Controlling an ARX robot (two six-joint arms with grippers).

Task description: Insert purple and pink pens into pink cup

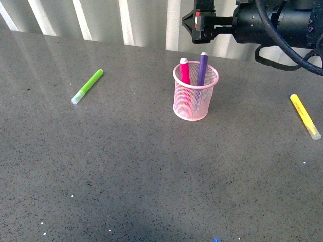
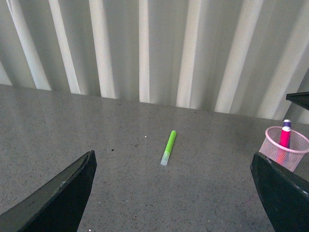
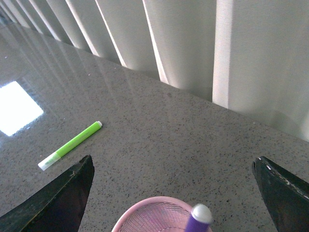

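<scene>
Pink pen and purple pen upright in pink cup, table centre. Right gripper above at 12 o'clock, jaws spread, empty. Left gripper off to the cup's left, also open and empty. Pens light, stiff, slick; grip mid-barrel. Mesh cup tips easily.

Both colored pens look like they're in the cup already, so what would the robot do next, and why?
Probably lift the right gripper away: the pink pen and purple pen stand inside the pink cup, and its open jaws hold nothing above them.
</scene>
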